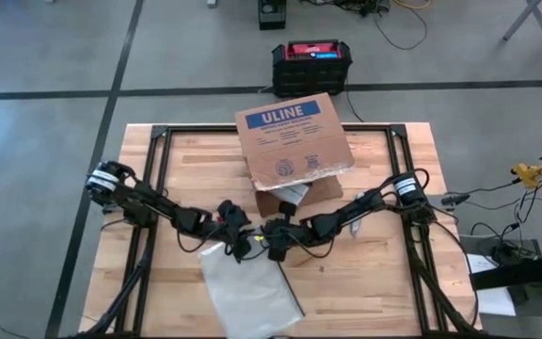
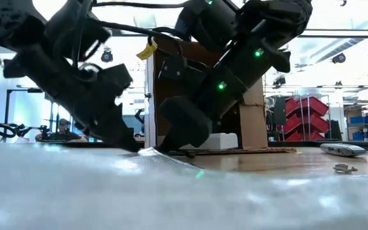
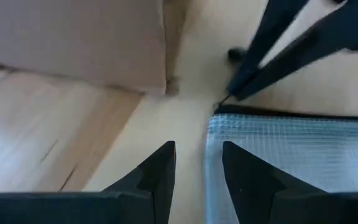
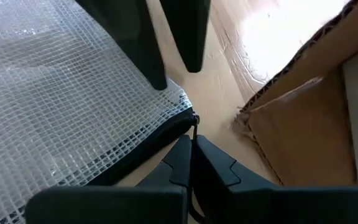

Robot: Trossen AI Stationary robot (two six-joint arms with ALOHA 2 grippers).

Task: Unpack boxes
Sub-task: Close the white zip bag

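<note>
The right gripper (image 4: 191,163) is sitting clenched right at the zipper end of the mesh pouch (image 4: 61,99), and it looks to be pinching the zipper pull (image 4: 194,118) there. The left gripper (image 3: 197,174) is hovering half-spread over the same pouch corner, one finger (image 3: 247,177) above the mesh, nothing grasped. My read: the zipper is being worked, so the left should be pinning the pouch edge while the right draws the pull straight along the track, not upward. The cardboard box (image 1: 294,141) is sitting toward the worktop's (image 1: 384,282) far edge, near the middle, its labelled flap raised, just beside both grippers. Room is tight there; the near edge and both near corners are offering freer space.
</note>
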